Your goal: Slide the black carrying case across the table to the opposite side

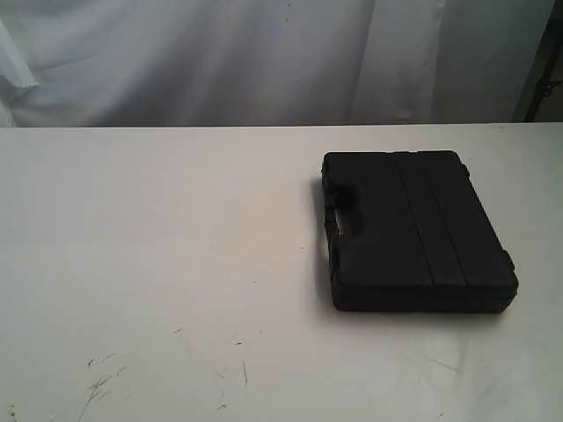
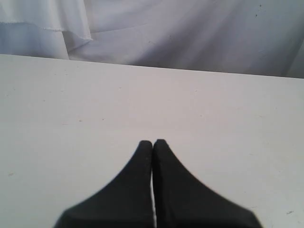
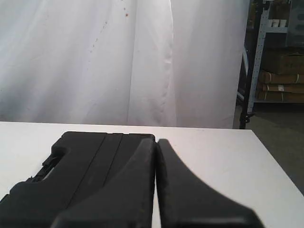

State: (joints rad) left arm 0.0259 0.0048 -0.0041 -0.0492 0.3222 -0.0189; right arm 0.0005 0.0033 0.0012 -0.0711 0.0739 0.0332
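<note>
The black carrying case (image 1: 413, 230) lies flat on the right half of the white table (image 1: 158, 246), its handle cut-out facing left. Neither arm shows in the exterior view. In the right wrist view the case (image 3: 85, 166) fills the near left, and my right gripper (image 3: 156, 141) is shut above its right edge with nothing between the fingers. Whether it touches the case I cannot tell. My left gripper (image 2: 152, 141) is shut and empty over bare table (image 2: 71, 109); the case is out of that view.
A white curtain (image 1: 264, 53) hangs behind the table's far edge. Dark scuff marks (image 1: 101, 382) mark the near left tabletop. Past the table's right edge stands a metal shelf with boxes (image 3: 278, 71).
</note>
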